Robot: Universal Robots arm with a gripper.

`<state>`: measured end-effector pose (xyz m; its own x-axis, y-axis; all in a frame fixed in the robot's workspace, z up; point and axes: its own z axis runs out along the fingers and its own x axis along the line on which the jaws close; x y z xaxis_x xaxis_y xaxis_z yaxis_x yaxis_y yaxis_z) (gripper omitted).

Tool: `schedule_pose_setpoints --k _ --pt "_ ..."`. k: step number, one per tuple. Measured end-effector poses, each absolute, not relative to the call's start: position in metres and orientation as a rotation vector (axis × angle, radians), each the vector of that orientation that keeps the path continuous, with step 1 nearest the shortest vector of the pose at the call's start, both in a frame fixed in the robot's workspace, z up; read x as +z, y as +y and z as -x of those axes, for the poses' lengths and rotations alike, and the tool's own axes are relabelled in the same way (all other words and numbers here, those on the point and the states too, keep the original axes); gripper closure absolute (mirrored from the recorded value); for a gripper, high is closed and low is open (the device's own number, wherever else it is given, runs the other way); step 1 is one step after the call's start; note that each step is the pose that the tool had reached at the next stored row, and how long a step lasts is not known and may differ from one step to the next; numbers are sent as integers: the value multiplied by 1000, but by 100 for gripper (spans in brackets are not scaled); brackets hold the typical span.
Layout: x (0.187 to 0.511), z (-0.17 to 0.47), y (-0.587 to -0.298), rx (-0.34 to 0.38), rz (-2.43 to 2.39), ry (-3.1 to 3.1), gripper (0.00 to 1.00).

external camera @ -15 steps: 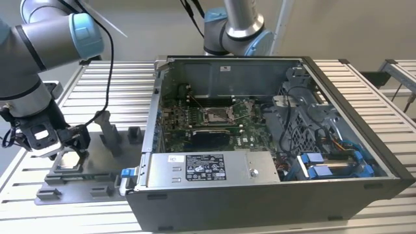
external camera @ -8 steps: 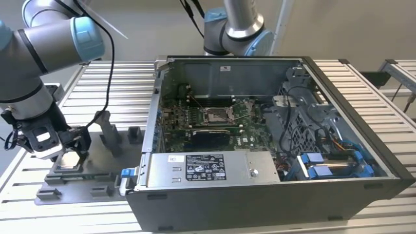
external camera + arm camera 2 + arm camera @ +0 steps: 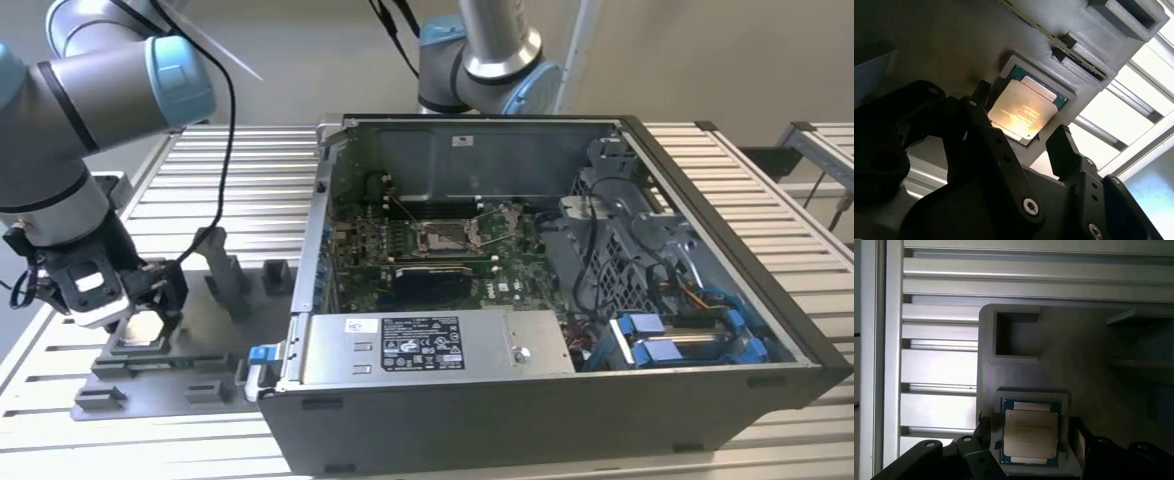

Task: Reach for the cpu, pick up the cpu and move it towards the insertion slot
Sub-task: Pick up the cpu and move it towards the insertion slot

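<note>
Poised low over the grey tray (image 3: pixel 1079 350) with the gripper (image 3: pixel 1021 109) spread wide, clamped on nothing, straddling the chip (image 3: pixel 1031 434) lying flat in the tray's pocket. Could tip or wedge the chip against the pocket walls if closed off-centre. Well apart from the tray: the socket (image 3: pixel 445 237).
</note>
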<state>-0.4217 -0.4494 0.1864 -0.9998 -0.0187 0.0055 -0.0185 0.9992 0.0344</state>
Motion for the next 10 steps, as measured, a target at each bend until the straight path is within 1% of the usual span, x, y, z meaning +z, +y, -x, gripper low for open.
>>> schedule_pose_setpoints --k 10 --pt "184 422 -450 -54 -28 -3135 0"
